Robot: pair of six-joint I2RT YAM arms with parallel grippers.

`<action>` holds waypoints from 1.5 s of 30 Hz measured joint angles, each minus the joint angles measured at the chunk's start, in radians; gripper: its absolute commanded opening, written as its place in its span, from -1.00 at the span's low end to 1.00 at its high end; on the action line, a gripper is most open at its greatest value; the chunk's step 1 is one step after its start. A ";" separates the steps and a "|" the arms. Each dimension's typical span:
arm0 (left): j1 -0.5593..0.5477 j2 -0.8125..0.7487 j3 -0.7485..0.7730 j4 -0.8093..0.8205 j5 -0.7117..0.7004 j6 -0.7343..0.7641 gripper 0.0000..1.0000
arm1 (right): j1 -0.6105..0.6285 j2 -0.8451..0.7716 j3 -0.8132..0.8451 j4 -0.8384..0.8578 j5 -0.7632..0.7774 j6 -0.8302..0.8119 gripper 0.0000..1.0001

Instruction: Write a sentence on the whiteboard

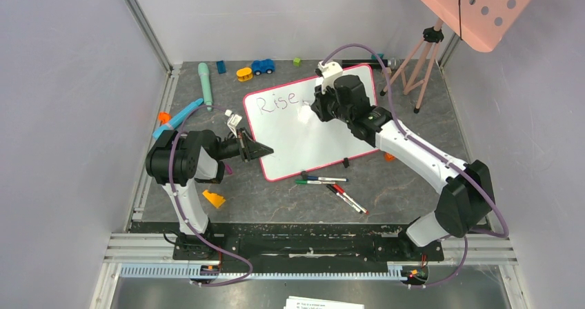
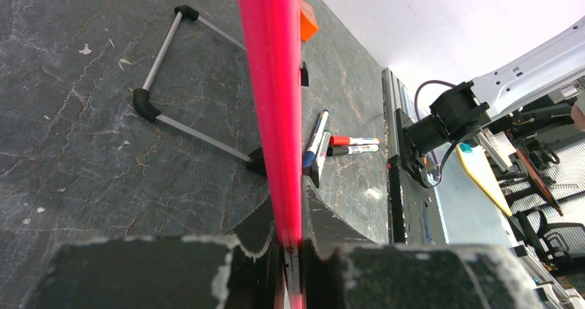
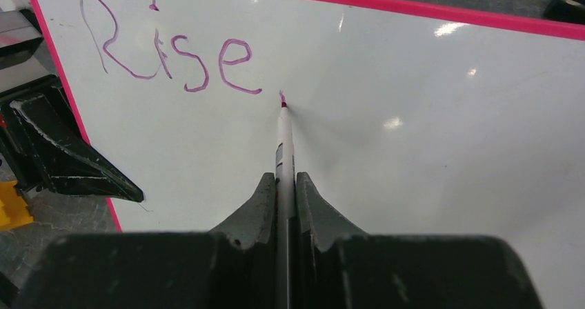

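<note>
The whiteboard (image 1: pixel 324 140) lies tilted on the table, white with a pink-red rim. The sentence (image 1: pixel 275 103) reads only "Rise" in purplish ink at the board's upper left; it also shows in the right wrist view (image 3: pixel 172 50). My left gripper (image 1: pixel 261 150) is shut on the board's left rim (image 2: pixel 272 102). My right gripper (image 1: pixel 310 109) is shut on a white marker (image 3: pixel 284 150), whose pink tip (image 3: pixel 283 102) touches the board just right of the "e", where a small mark starts.
Several loose markers (image 1: pixel 331 186) lie by the board's near edge, also seen in the left wrist view (image 2: pixel 331 143). Toys (image 1: pixel 254 69) lie at the back left. A tripod (image 1: pixel 417 67) with a salmon perforated panel (image 1: pixel 483 9) stands back right. A yellow block (image 1: pixel 214 198) is near the left arm.
</note>
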 measured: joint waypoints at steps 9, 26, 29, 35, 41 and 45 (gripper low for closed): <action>0.000 0.000 0.000 0.000 0.001 0.000 -0.88 | -0.001 -0.015 -0.022 -0.003 -0.010 0.000 -1.00; -0.001 0.000 0.000 0.001 0.001 0.000 -0.88 | -0.085 -0.058 0.009 -0.003 -0.071 0.008 -1.00; -0.001 0.000 0.000 0.001 0.001 0.000 -0.88 | -0.097 -0.039 0.048 -0.008 -0.071 0.008 -1.00; -0.001 0.000 0.000 0.001 0.001 0.000 -0.88 | -0.099 -0.009 0.076 -0.011 -0.085 0.008 -1.00; -0.001 0.000 0.000 0.001 0.001 0.000 -0.88 | -0.099 0.008 0.077 -0.023 -0.111 0.008 -1.00; -0.001 0.000 0.000 0.001 0.001 0.000 -0.88 | -0.099 0.008 0.077 -0.023 -0.119 0.008 -1.00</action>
